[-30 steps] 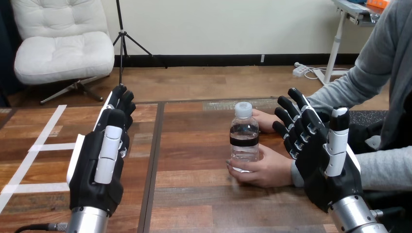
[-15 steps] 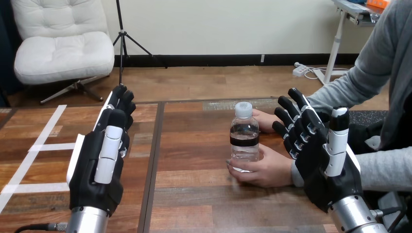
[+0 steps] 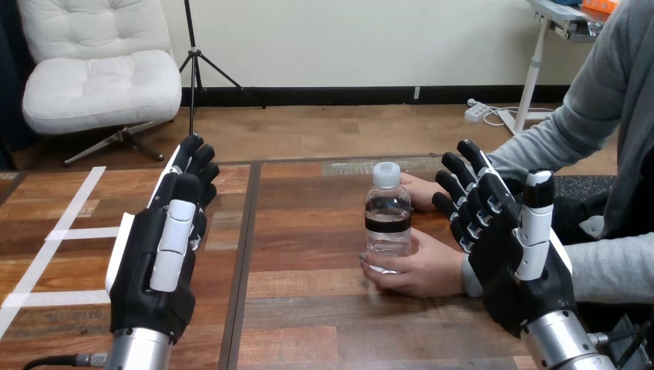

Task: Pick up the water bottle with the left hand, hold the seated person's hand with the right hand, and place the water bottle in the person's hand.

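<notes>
A clear water bottle (image 3: pixel 387 217) with a white cap and a black band stands upright on the wooden table (image 3: pixel 308 308), near its middle. The person's nearer hand (image 3: pixel 420 268) is wrapped round the bottle's base. The person's farther hand (image 3: pixel 423 191) rests on the table just behind the bottle. My left hand (image 3: pixel 158 258) is raised at the left with straight fingers, well apart from the bottle. My right hand (image 3: pixel 505 247) stands upright with straight fingers beside the person's nearer wrist, not holding it.
White tape lines (image 3: pixel 58 231) mark the table's left part. A dark seam (image 3: pixel 243 254) runs down the table between my left hand and the bottle. The person's grey sleeves (image 3: pixel 609 266) come in from the right.
</notes>
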You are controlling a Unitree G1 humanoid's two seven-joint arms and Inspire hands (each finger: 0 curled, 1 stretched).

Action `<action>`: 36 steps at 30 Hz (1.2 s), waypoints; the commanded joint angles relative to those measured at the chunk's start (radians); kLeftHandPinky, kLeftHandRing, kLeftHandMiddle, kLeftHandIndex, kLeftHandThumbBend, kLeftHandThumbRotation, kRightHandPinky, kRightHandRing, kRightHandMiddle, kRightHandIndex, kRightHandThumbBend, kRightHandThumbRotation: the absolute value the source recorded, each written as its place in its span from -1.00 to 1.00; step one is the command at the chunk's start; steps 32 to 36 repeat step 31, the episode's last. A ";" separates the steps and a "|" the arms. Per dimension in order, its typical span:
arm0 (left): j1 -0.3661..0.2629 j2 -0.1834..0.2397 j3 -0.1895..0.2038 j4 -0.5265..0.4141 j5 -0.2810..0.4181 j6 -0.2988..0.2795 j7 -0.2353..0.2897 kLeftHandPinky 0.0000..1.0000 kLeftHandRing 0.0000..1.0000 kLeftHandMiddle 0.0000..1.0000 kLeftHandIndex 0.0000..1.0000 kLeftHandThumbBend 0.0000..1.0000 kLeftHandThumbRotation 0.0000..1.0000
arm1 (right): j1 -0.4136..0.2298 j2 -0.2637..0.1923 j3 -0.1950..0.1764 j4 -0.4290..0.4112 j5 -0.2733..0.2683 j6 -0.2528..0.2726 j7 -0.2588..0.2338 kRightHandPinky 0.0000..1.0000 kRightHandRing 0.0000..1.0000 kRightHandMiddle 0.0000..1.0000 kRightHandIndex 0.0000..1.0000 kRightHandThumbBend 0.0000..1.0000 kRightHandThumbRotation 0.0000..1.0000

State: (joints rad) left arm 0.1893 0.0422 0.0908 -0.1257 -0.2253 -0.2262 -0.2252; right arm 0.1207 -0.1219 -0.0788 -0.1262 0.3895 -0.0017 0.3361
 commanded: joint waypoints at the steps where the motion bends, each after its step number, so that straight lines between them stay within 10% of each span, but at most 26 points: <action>1: -0.056 0.008 -0.009 -0.048 0.004 -0.001 0.002 0.89 0.88 0.87 0.86 0.58 0.69 | -0.053 -0.003 -0.007 -0.044 0.002 -0.015 0.005 1.00 1.00 0.98 1.00 1.00 1.00; 36: -0.060 0.005 -0.012 -0.048 -0.011 0.008 -0.002 0.90 0.89 0.88 0.86 0.57 0.66 | -0.056 -0.001 -0.011 -0.057 0.004 0.000 -0.006 1.00 1.00 0.96 1.00 1.00 1.00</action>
